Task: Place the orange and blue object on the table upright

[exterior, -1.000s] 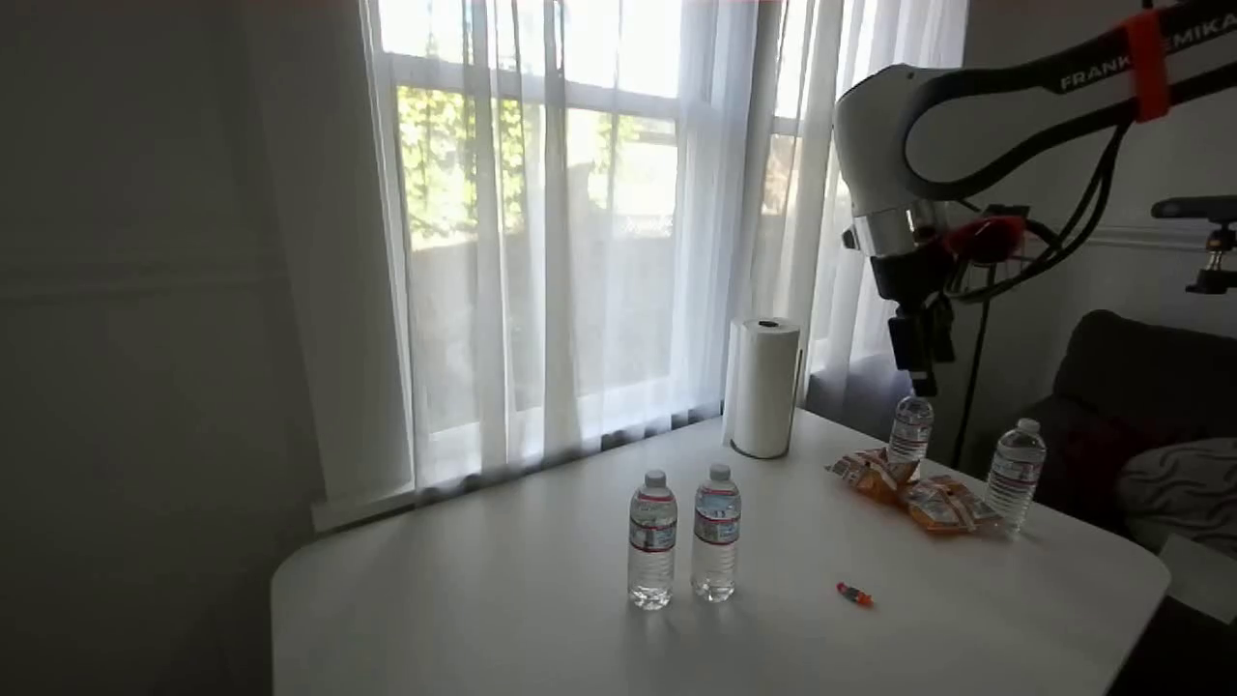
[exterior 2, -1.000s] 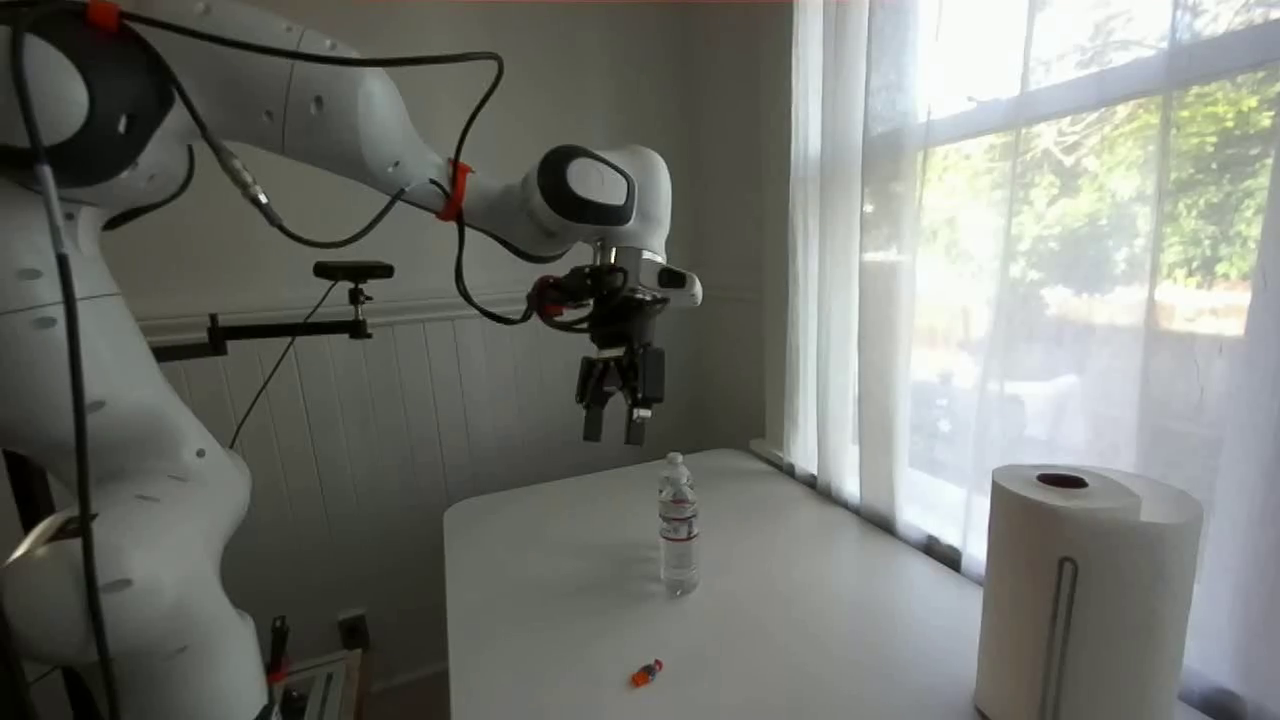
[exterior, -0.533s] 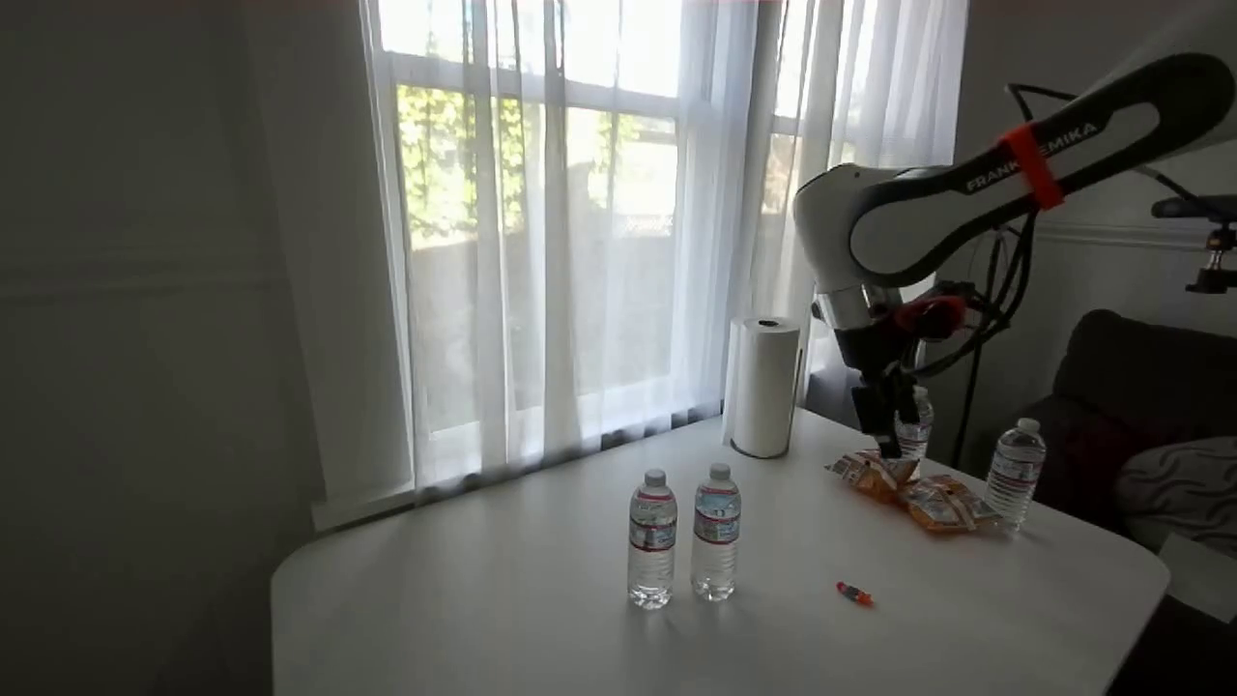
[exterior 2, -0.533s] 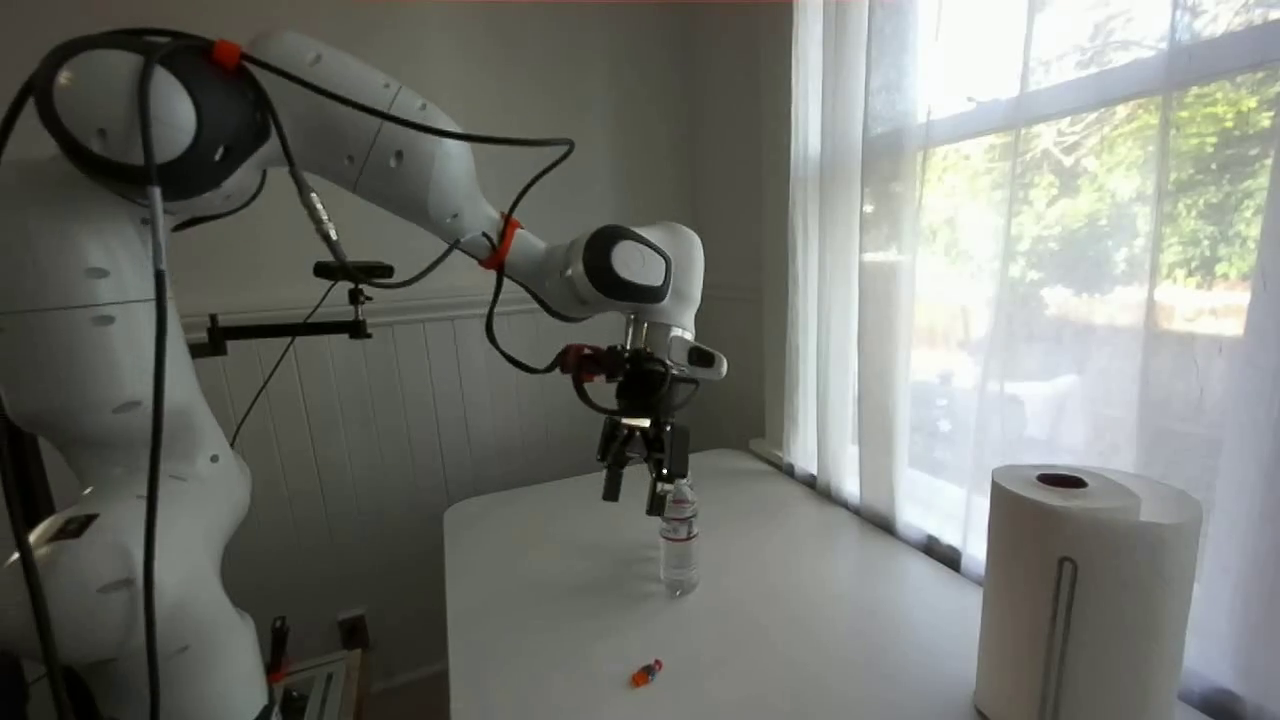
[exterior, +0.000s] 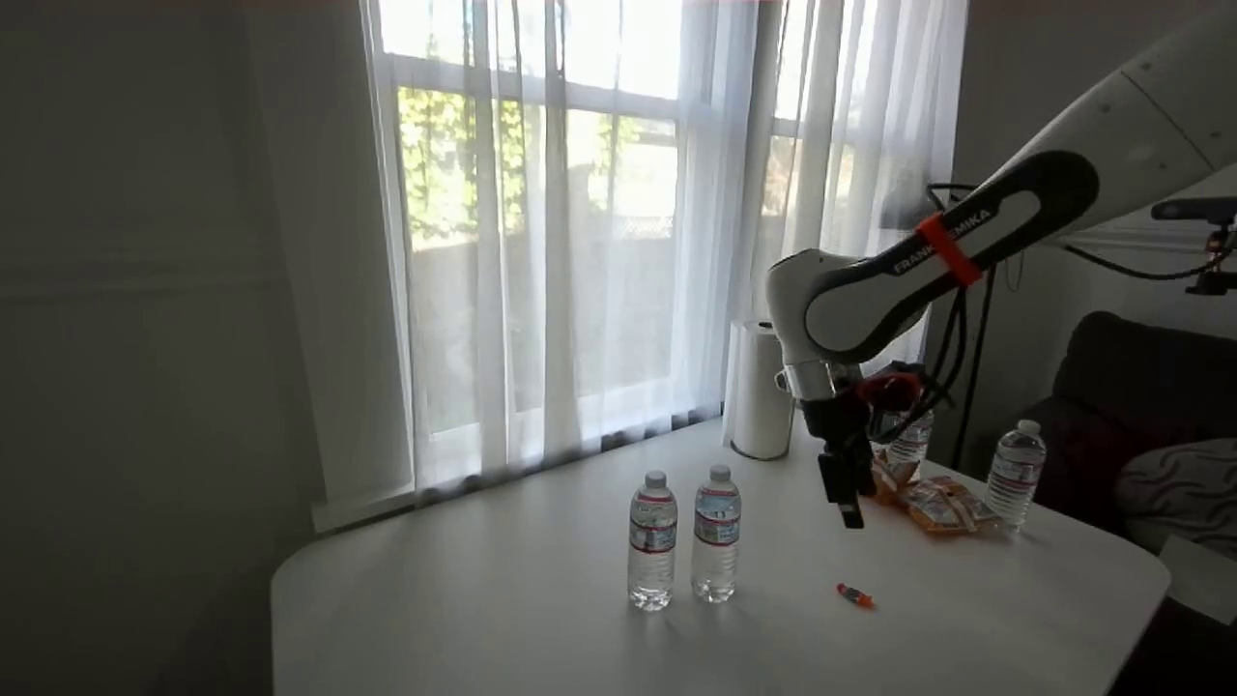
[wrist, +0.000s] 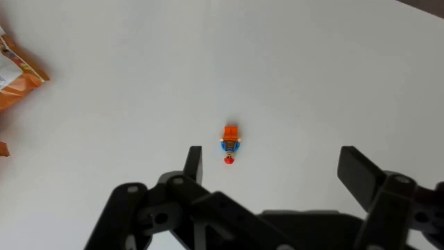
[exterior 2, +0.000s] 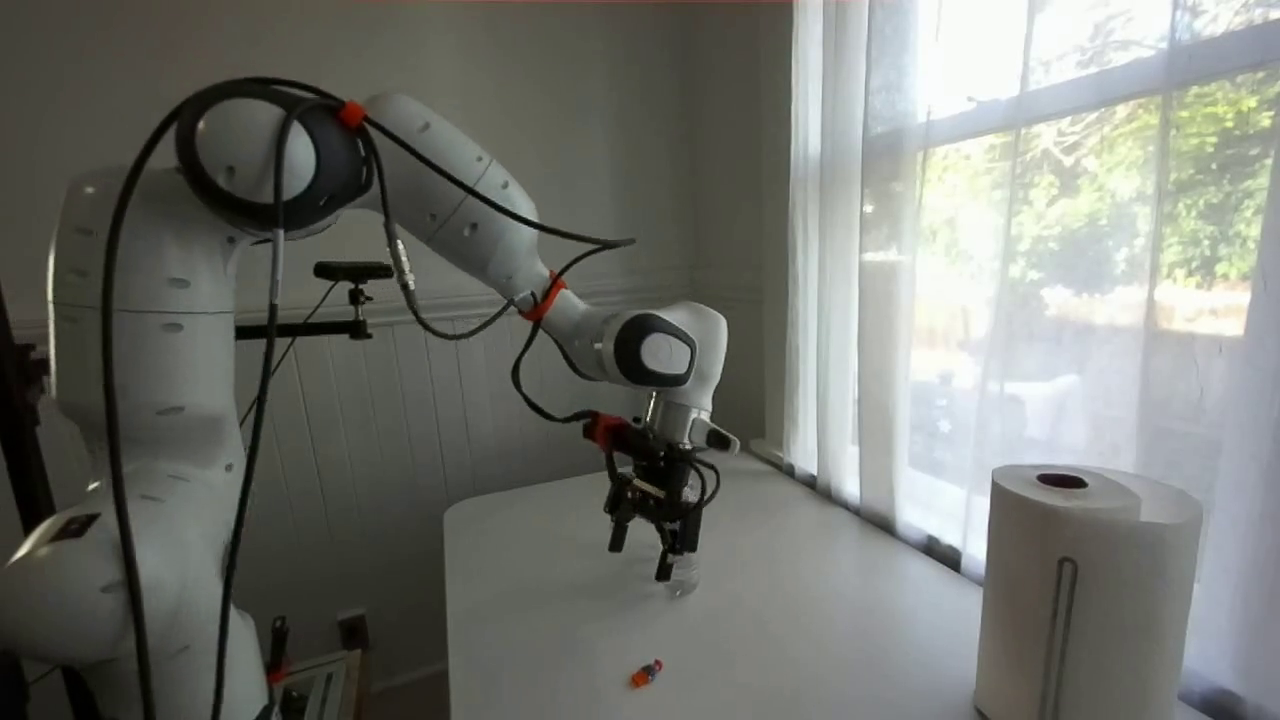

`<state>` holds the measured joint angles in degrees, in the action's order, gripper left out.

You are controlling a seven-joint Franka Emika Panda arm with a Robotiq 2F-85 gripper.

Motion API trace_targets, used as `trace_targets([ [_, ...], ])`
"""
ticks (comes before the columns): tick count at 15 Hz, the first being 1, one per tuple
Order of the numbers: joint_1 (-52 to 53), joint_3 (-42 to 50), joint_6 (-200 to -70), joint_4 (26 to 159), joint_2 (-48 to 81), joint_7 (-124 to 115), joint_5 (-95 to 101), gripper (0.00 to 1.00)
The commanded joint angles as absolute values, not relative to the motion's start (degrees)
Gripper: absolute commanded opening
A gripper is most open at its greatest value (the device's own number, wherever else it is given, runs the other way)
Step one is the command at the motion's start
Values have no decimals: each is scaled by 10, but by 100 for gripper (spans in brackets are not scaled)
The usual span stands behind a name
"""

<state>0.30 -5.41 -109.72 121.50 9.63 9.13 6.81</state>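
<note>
The orange and blue object is a small toy figure (wrist: 230, 140) with orange legs, blue arms and a red cap. It lies flat on its back on the pale table (wrist: 138, 104), and it shows as a tiny orange-red piece in both exterior views (exterior: 854, 595) (exterior 2: 646, 673). My gripper (wrist: 270, 149) is open and empty, with its fingers wide apart. It is above the table and apart from the figure, as both exterior views show (exterior: 850, 517) (exterior 2: 640, 562). In the wrist view the figure is just ahead of the fingertips, nearer the left finger.
Two water bottles (exterior: 652, 541) (exterior: 716, 536) stand left of the figure in an exterior view. Orange snack packets (exterior: 947, 505) and further bottles (exterior: 1016, 474) are at the right; one bottle (exterior: 908, 445) is partly behind the arm. A paper towel roll (exterior 2: 1085, 600) stands by the window.
The arm has lowered and moved over the table, bringing the open gripper down toward the figure. The figure, bottles and packets have not moved.
</note>
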Motion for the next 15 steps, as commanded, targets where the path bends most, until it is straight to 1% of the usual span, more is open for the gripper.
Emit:
trace_targets([
  [1,6,-48,-1100,1193,148,132,41,100],
  [11,-2,-52,-1083,1112,274,186,39,100],
  [15,-4,-51,-1048,1066,320,195,46,100],
])
